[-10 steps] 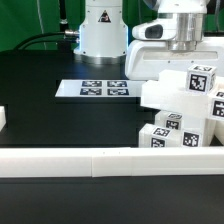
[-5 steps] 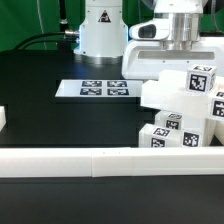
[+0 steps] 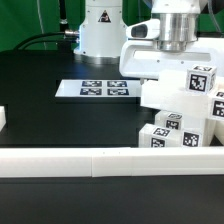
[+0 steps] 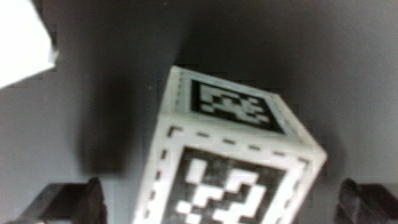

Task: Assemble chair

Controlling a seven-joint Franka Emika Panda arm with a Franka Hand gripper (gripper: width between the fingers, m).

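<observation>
End effector (image 4: 217, 203) released: jaws spread wide, one fingertip dimly visible on either side of a tagged white post (image 4: 228, 150), no contact seen. Chair pieces (image 3: 178, 108) sit clustered on the black tabletop (image 3: 60, 120) at the exterior view's right, just behind the long white rail (image 3: 100, 158). The marker board (image 3: 99, 89) reaches their left edge in that view.

Risks, as judged:
- The post looks skewed to the jaws. A closing grip may catch its corners, twist it or squeeze it out.
- The post stands clear of the nearest piece, but an off-centre descent may nudge neighbours and topple the cluster.
- Glossy plastic likely slips.

Hard to make out:
- The wrist view is blurred and dark.
- The exterior view cuts the cluster at the frame edge, and the fingertips cannot be made out there.
- Which post in the cluster this is cannot be told.
- A small white piece (image 3: 3, 118) is cut off at the exterior view's left edge.
</observation>
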